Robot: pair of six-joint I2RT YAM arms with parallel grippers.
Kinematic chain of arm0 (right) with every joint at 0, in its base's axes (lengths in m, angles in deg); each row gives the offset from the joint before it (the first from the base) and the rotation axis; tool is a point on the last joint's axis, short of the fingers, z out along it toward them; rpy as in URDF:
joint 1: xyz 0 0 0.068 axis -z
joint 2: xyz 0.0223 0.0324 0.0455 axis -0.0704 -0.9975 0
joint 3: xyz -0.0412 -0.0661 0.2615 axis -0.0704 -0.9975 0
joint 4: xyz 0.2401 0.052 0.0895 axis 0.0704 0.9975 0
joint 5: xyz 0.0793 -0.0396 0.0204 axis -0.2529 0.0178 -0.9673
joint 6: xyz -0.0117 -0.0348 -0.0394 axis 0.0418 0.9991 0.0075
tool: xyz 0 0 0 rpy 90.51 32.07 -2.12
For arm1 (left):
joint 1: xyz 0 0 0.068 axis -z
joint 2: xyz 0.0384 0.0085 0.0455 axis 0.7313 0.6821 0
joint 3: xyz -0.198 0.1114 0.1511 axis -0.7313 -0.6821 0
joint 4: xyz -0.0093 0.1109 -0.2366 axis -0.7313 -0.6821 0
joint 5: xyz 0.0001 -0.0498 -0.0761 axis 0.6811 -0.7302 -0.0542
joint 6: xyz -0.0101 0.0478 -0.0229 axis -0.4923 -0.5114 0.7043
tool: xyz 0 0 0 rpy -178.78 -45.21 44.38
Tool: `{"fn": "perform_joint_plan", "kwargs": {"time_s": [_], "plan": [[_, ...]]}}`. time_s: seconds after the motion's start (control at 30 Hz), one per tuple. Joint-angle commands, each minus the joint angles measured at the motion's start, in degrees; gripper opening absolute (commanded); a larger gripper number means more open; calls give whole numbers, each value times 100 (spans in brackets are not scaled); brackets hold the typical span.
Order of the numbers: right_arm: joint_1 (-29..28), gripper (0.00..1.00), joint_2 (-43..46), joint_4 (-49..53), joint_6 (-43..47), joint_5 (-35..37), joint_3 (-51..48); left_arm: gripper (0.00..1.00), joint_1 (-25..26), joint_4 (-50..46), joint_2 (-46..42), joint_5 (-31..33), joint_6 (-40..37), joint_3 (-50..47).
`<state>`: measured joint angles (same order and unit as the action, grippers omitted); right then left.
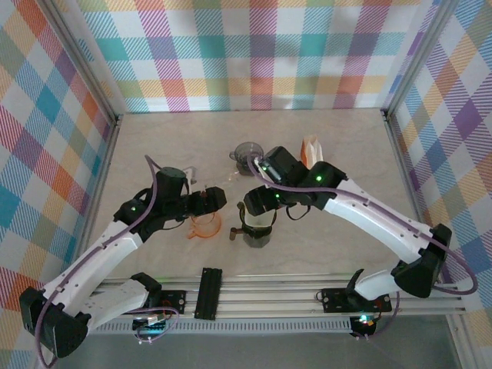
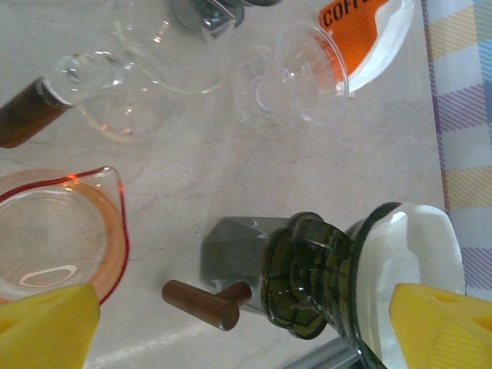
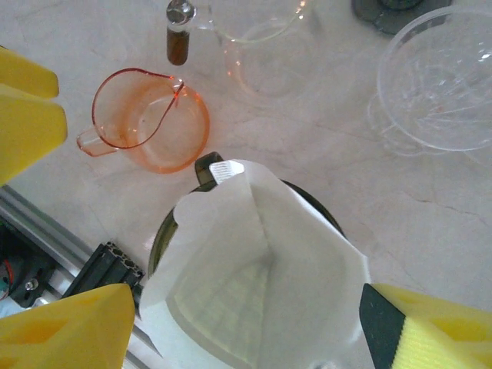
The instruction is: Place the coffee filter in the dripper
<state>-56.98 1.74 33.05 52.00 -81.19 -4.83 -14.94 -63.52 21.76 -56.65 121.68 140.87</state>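
Note:
A white paper coffee filter (image 3: 261, 284) sits opened out inside the dark green glass dripper (image 3: 201, 171), which stands on the table just ahead of the arm bases (image 1: 257, 233). My right gripper (image 3: 250, 338) hangs right above it, open, one yellow finger (image 3: 69, 330) on each side of the paper and none pressing it. The left wrist view shows the same dripper (image 2: 323, 269) from the side, with the filter (image 2: 419, 254) in its cone and a brown handle (image 2: 201, 304). My left gripper (image 2: 246, 330) is open and empty, just left of the dripper.
An orange glass pitcher (image 1: 204, 226) stands left of the dripper, below the left gripper (image 1: 215, 198). Behind are a clear glass dripper (image 2: 300, 77), a glass carafe (image 2: 108, 84) with a brown handle, and an orange-and-white filter pack (image 1: 311, 148). An aluminium rail (image 1: 307, 296) runs along the near edge.

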Motion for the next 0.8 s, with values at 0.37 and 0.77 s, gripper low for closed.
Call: {"fn": "perform_joint_plan", "kwargs": {"time_s": [0.37,0.77], "plan": [[434,50,610,-150,-265,276,-880,82,825,346,523,-17,-456,462],[342,10,223,-154,-87,141,-884,74,1121,462,912,76,-470,633]]}}
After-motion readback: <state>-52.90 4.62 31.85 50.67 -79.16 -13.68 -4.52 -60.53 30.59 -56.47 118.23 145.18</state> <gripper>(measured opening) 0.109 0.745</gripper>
